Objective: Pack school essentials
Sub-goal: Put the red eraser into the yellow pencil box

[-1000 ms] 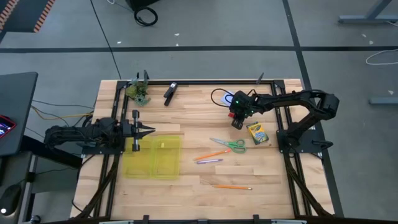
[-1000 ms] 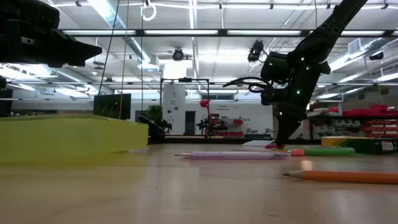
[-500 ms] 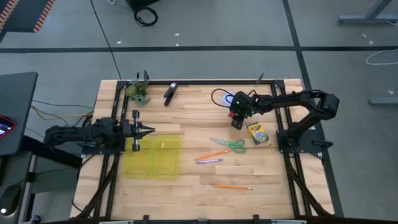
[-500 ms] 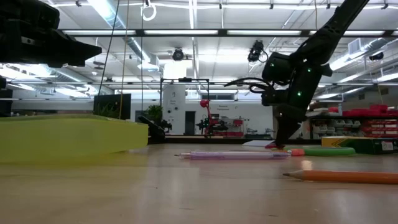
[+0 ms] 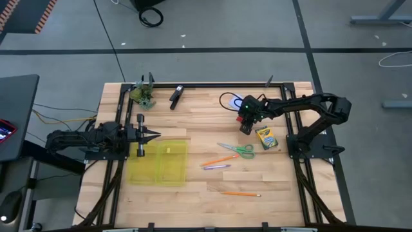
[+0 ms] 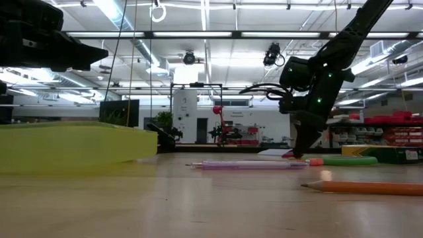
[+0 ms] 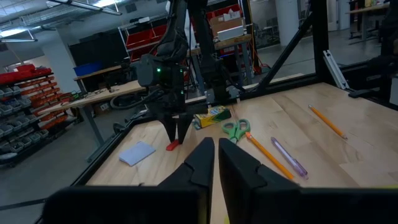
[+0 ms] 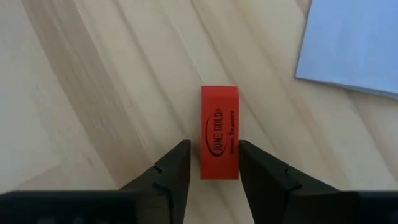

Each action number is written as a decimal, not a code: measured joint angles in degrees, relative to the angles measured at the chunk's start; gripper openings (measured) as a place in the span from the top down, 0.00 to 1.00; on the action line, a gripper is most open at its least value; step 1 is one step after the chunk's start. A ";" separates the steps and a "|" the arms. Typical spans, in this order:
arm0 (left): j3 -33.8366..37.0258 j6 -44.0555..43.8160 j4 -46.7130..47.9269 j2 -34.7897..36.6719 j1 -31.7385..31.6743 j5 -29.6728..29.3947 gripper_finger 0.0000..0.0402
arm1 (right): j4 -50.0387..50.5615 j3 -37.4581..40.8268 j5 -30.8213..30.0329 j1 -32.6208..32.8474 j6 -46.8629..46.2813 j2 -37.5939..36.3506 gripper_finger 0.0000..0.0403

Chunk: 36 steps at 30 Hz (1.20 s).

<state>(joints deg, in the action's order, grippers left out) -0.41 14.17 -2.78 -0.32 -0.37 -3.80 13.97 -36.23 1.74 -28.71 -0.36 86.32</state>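
Two dark jointed arms, black cables, green wrist lights

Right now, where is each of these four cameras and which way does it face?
High: overhead, facing down; both arms, wooden table.
Low: table level, facing across; right arm above purple pen.
Left wrist: past the shut left gripper toward the right arm.
Right wrist: facing down; right gripper straddling the small red eraser.
Both wrist views share the eraser and pale blue notepad.
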 joint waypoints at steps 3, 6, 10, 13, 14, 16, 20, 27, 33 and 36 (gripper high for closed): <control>-0.01 0.00 0.00 0.01 0.01 0.01 0.93 | 0.98 -0.09 0.02 0.00 -0.89 -0.08 0.70; -0.01 0.02 0.00 0.00 -0.01 0.00 0.92 | 1.41 -0.11 0.02 0.00 -1.13 -0.10 0.73; 0.01 0.00 0.00 0.00 0.01 0.01 0.90 | 1.63 -0.13 0.00 0.00 -1.15 -0.12 0.76; -0.01 0.03 0.01 0.00 0.00 0.01 0.90 | 1.69 -0.13 -0.10 0.00 -0.94 -0.12 0.77; 0.00 0.01 0.02 0.00 0.00 0.01 0.90 | 1.73 -0.15 -0.16 0.00 -0.87 -0.12 0.77; 0.00 0.01 0.00 0.00 0.01 0.01 0.90 | 2.03 -0.38 -0.65 0.02 -0.72 -0.09 0.77; 0.01 0.00 0.00 0.00 -0.01 0.01 0.92 | 2.81 -1.14 -1.16 0.02 0.14 0.05 0.77; -0.01 0.00 0.00 0.00 -0.01 0.01 0.92 | 3.29 -2.41 -1.49 0.02 1.03 0.14 0.77; -0.01 0.02 0.01 0.01 0.00 -0.01 0.90 | 3.40 -2.49 -1.51 0.02 1.05 0.14 0.77; -0.01 0.00 0.00 0.00 -0.01 -0.01 0.90 | 3.35 -2.52 -1.07 0.02 1.05 0.14 0.77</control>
<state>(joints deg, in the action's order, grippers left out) -0.43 14.17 -2.79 -0.32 -0.38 -3.81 17.32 -38.75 0.67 -28.69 0.69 86.46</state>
